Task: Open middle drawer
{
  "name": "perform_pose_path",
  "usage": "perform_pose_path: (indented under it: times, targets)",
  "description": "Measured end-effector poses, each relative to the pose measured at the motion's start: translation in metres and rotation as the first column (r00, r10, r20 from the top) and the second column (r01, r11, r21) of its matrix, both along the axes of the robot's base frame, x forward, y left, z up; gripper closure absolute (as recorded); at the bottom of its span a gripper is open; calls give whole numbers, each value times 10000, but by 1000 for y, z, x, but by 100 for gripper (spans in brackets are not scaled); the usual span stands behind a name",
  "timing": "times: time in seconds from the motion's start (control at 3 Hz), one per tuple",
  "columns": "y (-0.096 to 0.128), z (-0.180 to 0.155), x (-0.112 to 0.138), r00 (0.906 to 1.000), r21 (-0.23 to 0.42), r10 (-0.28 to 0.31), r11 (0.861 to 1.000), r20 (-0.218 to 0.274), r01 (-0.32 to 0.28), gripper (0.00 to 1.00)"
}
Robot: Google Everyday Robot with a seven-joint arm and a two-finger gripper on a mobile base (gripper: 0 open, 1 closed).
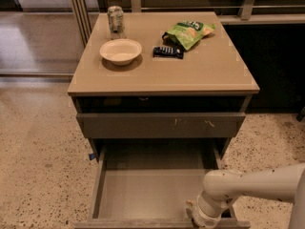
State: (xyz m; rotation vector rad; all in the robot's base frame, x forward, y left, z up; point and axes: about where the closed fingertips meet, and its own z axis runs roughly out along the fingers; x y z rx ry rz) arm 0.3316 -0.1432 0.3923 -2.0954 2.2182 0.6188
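The tan-topped cabinet (205, 68) stands in the middle of the camera view. Its middle drawer (143, 194) is pulled far out toward me, and its shallow grey tray shows with nothing in it. The drawer's front panel (138, 223) lies along the bottom edge of the view. Above it, the top drawer front with pale scratch marks (157, 124) is shut. My white arm comes in from the right. My gripper (198, 218) is at the right part of the middle drawer's front edge, at the bottom of the view. The lowest drawer is hidden.
On the cabinet top are a white bowl (120, 50), a can (115, 19), a green chip bag (189, 32) and a dark snack bar (168, 51). Speckled floor (38, 166) lies on both sides. A dark wall (276, 66) is to the right.
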Motion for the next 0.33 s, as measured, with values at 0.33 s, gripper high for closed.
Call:
perform_pose_path:
  times: [0.33]
  targets:
    - [0, 0, 0, 10000, 0, 0, 10000, 0, 0, 0]
